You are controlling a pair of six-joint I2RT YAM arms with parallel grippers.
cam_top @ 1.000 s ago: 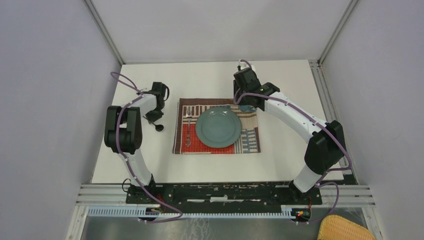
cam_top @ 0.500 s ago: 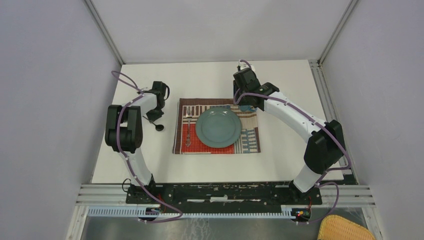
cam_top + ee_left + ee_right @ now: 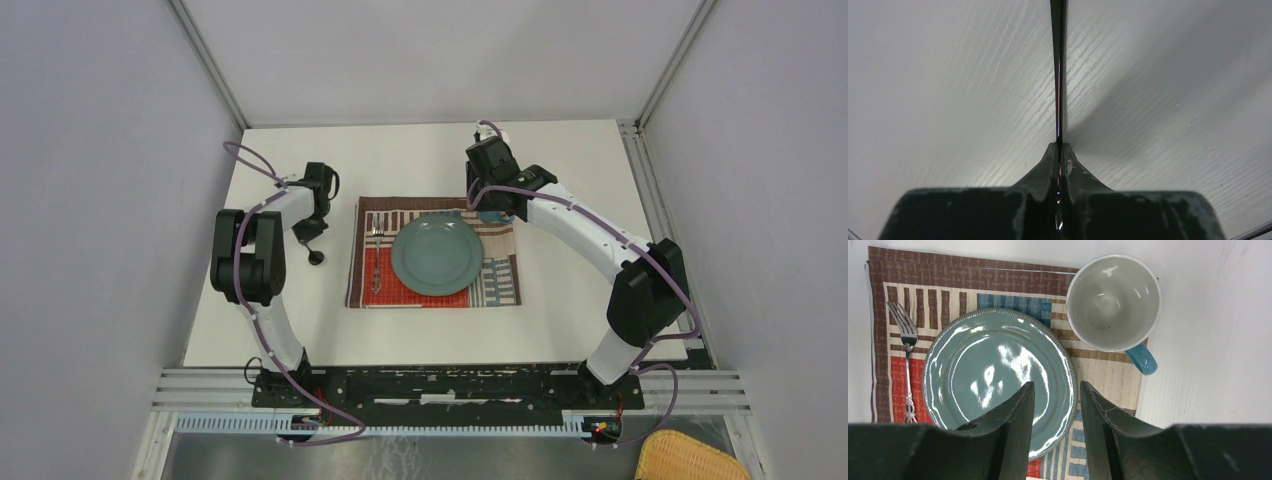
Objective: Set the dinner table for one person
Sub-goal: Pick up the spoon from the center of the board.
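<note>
On the white dinner table (image 3: 420, 320) lies a striped patchwork placemat (image 3: 500, 285) with a teal plate (image 3: 437, 254) in its middle and a silver fork (image 3: 377, 250) to the plate's left. A white cup with a blue handle (image 3: 1113, 300) stands on the mat's far right corner. My left gripper (image 3: 1059, 146) is shut on a thin dark utensil (image 3: 1059, 75), seen edge-on over bare table. The utensil's rounded end (image 3: 318, 256) shows left of the mat. My right gripper (image 3: 1056, 385) hangs open over the mat's far right corner, holding nothing.
Metal rails (image 3: 450, 385) run along the near edge by the arm bases. A yellow wicker basket (image 3: 690, 455) sits below the table at the bottom right. Grey walls close in the left, right and far sides.
My left gripper has closed on the dark utensil. The right arm has stayed where it was.
</note>
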